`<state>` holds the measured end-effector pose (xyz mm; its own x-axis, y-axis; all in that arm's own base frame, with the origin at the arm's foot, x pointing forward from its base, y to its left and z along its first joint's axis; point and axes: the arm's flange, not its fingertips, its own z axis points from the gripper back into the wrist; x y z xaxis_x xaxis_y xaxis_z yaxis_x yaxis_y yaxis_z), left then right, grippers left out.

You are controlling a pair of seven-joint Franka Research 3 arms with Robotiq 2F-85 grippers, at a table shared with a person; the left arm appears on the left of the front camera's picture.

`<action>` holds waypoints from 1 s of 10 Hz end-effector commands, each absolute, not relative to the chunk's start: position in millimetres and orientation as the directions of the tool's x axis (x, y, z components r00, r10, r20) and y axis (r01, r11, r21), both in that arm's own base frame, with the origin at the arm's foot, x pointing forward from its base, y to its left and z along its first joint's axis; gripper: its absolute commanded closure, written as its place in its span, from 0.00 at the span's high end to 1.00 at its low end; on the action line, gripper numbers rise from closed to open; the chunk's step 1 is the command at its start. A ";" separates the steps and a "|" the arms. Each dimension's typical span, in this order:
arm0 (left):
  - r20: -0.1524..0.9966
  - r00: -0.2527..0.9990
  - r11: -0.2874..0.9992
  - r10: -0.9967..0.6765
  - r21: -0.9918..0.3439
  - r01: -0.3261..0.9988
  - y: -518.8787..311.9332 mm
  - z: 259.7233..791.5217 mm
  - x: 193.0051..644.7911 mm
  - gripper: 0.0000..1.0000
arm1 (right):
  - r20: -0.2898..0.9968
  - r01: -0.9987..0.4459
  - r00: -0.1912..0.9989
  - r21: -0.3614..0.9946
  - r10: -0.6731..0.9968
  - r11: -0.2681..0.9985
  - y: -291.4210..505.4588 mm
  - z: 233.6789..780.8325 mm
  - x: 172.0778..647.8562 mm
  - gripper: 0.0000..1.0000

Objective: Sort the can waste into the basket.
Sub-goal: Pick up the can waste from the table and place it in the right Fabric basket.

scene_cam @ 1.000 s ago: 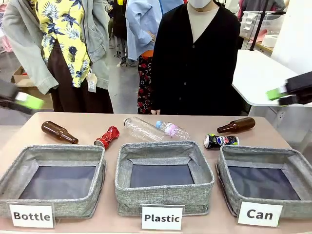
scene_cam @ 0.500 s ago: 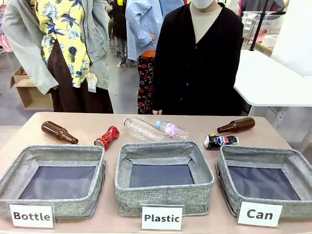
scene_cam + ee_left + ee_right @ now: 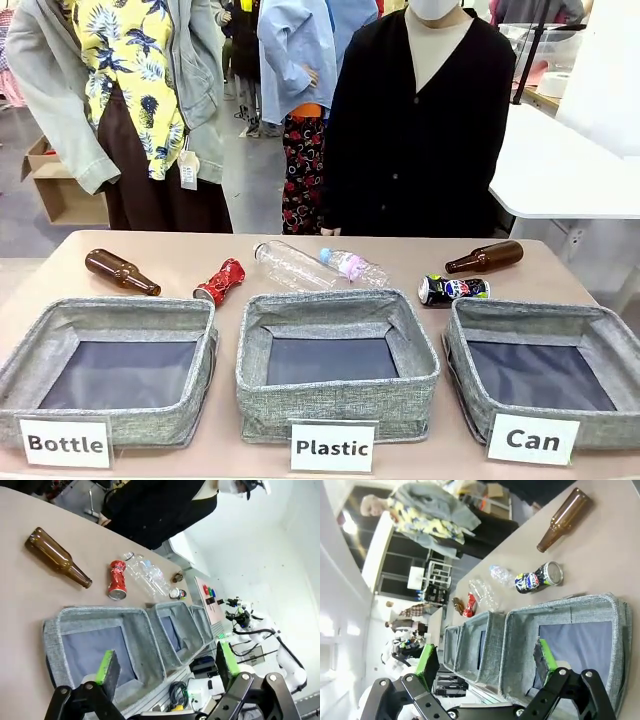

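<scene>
A crushed red can (image 3: 220, 281) lies on the table behind the left bin. A dented black-blue Pepsi can (image 3: 453, 289) lies just behind the basket (image 3: 530, 308) marked "Can" at the right, which holds nothing. In the left wrist view my left gripper (image 3: 167, 660) is open and high above the nearest bin, with the red can (image 3: 117, 580) far ahead of it. In the right wrist view my right gripper (image 3: 486, 661) is open above the basket (image 3: 520, 645), with the Pepsi can (image 3: 538, 578) beyond it. Neither gripper holds anything.
Two brown glass bottles (image 3: 120, 271) (image 3: 485, 257) and two clear plastic bottles (image 3: 290, 264) (image 3: 352, 265) lie along the far side. The "Bottle" bin (image 3: 110, 305) and "Plastic" bin (image 3: 330, 300) stand left and centre. A person in black (image 3: 420, 130) stands at the far edge.
A second ago both grippers showed at the side edges of the front view; they have drawn back out of it. The person has shifted a little to the right. The cans have not moved.
</scene>
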<state>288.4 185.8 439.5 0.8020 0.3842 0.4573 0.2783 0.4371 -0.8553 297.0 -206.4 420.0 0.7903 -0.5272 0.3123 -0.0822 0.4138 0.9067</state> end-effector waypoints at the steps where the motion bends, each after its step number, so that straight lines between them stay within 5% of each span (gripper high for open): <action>1: 0.490 0.788 0.440 0.373 -0.841 0.315 189.0 444.8 283.8 1.00 | 0.351 -0.116 0.778 0.896 -0.522 0.429 -209.2 427.9 293.6 1.00; 3: 0.463 0.802 0.440 0.377 -0.852 0.285 187.7 443.4 282.9 1.00 | 0.351 -0.116 0.778 0.896 -0.522 0.429 -209.2 427.9 293.6 1.00; 6: 0.599 0.799 0.635 -0.055 -0.597 0.491 104.1 508.1 325.6 1.00 | 0.351 -0.116 0.778 0.896 -0.522 0.429 -209.2 427.9 293.6 1.00; 10: 0.439 0.718 0.664 -0.541 -0.301 0.684 -48.0 512.7 413.6 1.00 | 0.351 -0.116 0.778 0.896 -0.522 0.429 -209.2 427.9 293.6 1.00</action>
<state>383.8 -55.2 521.7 0.7340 -0.4739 0.4865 0.6663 0.6413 -0.3806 290.4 -207.2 428.0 0.7912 -0.5204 0.3212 -0.0794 0.4334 0.8977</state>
